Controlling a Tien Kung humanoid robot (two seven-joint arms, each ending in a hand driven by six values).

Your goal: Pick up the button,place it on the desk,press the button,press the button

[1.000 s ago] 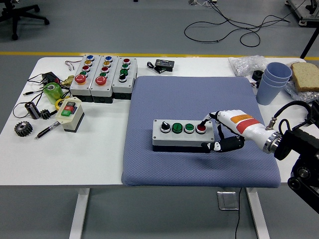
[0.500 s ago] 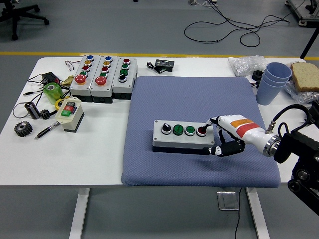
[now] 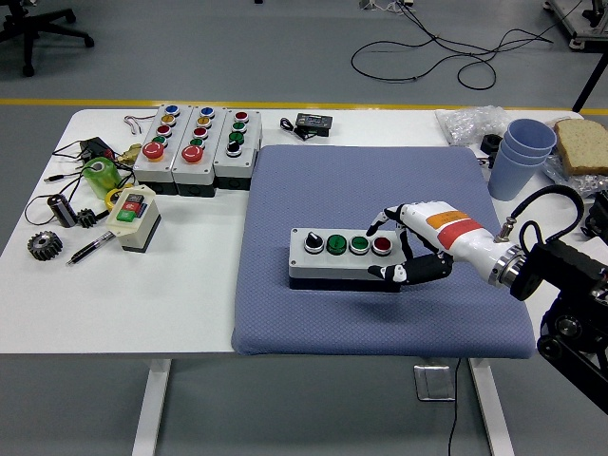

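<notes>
Hand [image 3: 404, 249] on right: fingers loose, holding nothing | finger [image 3: 377, 226] just above box [image 3: 344, 257] | red button [image 3: 382, 245] under it | pad [image 3: 380, 237] under box

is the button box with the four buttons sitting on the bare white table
No, the four-button box sits on the blue mat that covers part of the white table, with the right hand at its right end.

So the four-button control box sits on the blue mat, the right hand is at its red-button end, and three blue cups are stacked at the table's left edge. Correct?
Not quite. The stacked blue cups stand at the table's right edge, as the head view shows. The rest holds: the four-button control box sits on the blue mat, and the right hand is at its red-button end.
</notes>
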